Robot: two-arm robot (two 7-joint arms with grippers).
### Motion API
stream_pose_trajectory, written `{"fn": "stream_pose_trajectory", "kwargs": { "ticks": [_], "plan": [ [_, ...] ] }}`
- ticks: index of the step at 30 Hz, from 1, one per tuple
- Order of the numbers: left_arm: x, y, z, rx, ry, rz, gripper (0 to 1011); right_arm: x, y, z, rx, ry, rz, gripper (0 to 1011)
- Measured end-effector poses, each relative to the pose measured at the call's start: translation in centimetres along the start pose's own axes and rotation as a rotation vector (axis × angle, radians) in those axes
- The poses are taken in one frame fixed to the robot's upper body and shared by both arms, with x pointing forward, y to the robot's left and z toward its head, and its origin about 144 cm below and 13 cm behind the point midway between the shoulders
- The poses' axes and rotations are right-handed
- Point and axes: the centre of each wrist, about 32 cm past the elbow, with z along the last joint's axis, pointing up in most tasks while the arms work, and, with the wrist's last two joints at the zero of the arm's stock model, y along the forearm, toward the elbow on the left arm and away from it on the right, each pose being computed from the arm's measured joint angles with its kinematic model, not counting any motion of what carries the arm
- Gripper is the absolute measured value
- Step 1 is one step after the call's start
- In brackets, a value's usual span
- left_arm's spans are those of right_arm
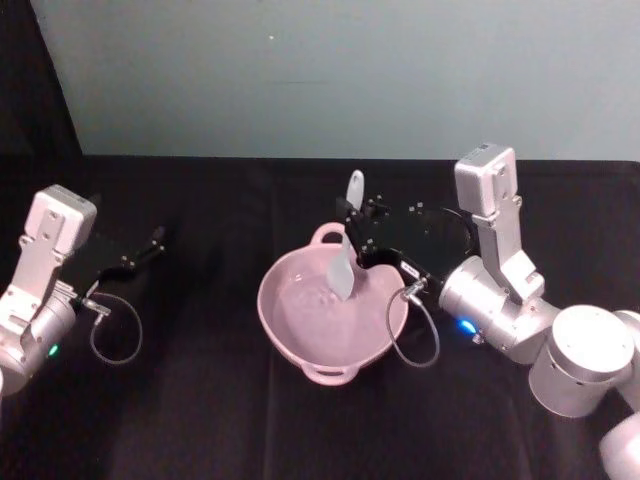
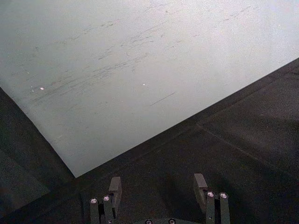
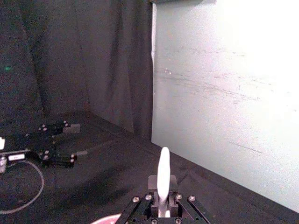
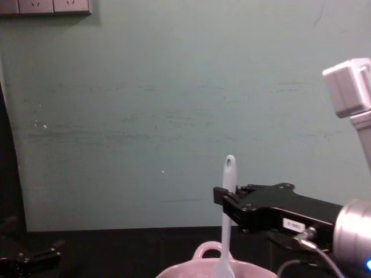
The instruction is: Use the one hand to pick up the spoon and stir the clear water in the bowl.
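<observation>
The spoon stands near upright, blade down inside the pink bowl at the centre of the table, its handle clamped by the right gripper, while the left gripper rests well to the left, fingers apart.

Robot test lab, by the look: black cloth-draped table, scuffed plain pale-green wall panel, black fabric curtain, white wall sockets.

Right gripper tight, left gripper wide.
</observation>
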Motion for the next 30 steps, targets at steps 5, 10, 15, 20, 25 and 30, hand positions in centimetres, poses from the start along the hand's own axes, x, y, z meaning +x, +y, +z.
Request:
{"fn": "stream_pose_trajectory", "kwargs": {
  "ticks": [5, 10, 15, 20, 25, 30],
  "plan": [
    [0.0, 0.0, 0.0, 0.0, 0.0, 0.0, 1011, -0.1, -1.4, 0.3, -0.021, -0.009, 0.009, 120],
    [0.0, 0.0, 0.0, 0.0, 0.0, 0.0, 1011, -0.5, -3.1, 0.7, -0.035, 0.001, 0.038, 120],
    [0.0, 0.0, 0.0, 0.0, 0.0, 0.0, 1011, -1.4, -4.2, 1.1, -0.03, 0.03, 0.077, 120],
    [0.0, 0.0, 0.0, 0.0, 0.0, 0.0, 1011, -2.2, -4.1, 1.2, -0.023, 0.059, 0.111, 120],
    [0.0, 0.0, 0.0, 0.0, 0.0, 0.0, 1011, -3.0, -3.2, 1.0, -0.019, 0.079, 0.136, 120],
    [0.0, 0.0, 0.0, 0.0, 0.0, 0.0, 1011, -3.6, -1.6, 0.6, -0.01, 0.078, 0.143, 120]
  ]
}}
